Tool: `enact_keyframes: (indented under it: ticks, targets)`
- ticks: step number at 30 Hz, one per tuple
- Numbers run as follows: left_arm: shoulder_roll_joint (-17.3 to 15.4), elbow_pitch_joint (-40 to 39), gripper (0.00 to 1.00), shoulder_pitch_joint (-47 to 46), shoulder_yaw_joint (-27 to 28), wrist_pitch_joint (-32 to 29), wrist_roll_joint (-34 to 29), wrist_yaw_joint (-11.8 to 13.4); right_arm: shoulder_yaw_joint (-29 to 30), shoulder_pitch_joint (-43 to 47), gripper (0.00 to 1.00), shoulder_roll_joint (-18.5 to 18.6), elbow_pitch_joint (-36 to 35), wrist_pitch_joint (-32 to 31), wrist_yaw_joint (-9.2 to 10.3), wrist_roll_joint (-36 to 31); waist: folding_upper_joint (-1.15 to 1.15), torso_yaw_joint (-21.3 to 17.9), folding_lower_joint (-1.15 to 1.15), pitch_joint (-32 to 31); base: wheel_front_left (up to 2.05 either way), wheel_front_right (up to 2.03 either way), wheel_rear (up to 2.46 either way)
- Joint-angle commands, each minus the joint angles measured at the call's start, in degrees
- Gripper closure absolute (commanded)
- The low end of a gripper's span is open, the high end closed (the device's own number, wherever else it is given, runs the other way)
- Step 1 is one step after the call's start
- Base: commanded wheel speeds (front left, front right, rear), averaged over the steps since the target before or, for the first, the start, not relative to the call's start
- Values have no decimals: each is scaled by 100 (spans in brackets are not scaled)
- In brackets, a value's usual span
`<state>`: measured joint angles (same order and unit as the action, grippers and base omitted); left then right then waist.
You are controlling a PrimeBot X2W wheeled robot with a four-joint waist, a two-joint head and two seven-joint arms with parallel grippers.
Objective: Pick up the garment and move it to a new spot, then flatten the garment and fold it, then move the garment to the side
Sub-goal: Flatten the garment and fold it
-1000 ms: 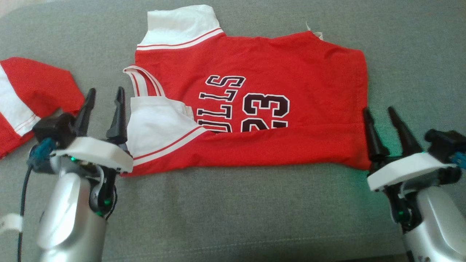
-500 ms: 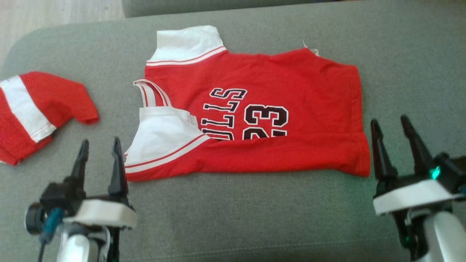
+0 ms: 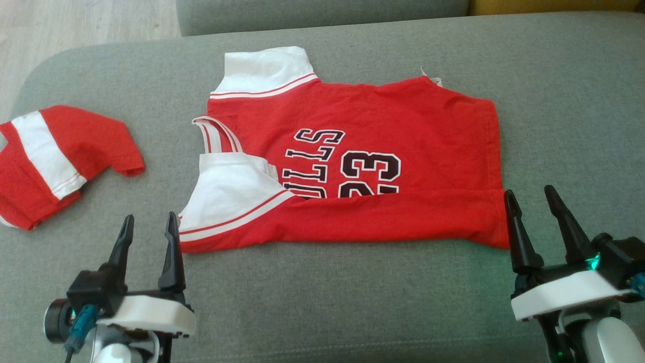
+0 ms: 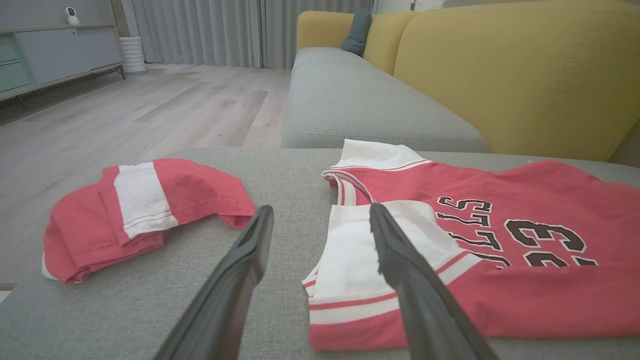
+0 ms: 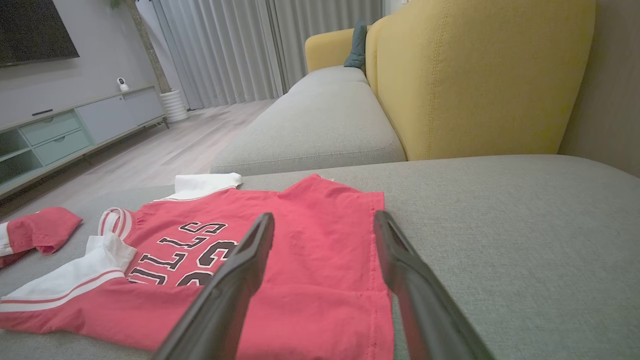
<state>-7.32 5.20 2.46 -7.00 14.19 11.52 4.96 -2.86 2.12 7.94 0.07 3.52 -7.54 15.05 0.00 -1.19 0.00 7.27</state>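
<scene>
A home living room, as indicated by a grey sofa with yellow backrest, long curtains, a television, a low cabinet and wooden flooring.

jersey: 1 | smaller garment: 1 | left gripper, right gripper: 2

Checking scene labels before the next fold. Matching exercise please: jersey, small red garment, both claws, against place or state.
1 jersey
2 small red garment
3 left claw
4 right claw

A open, at the jersey's right end
B lying apart at the cushion's left end
C open, at the jersey's left end
D near edge folded over its number

Pairs: 1-D, 2-B, 3-C, 4-A
</scene>
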Motion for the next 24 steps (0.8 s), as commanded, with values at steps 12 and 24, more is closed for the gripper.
enact_keyframes:
  ticks: [12,24]
  targets:
    - [-88,63,0,-347,-67,-305,266,-330,-14,-48,0,36,-64,-307,5,-43,0,0,0,275,0,0,0]
    - [-62,1284,0,-982,-51,-939,809,-620,71,-503,0,-30,934,-818,5,-103,0,-53,0,818,0,0,0]
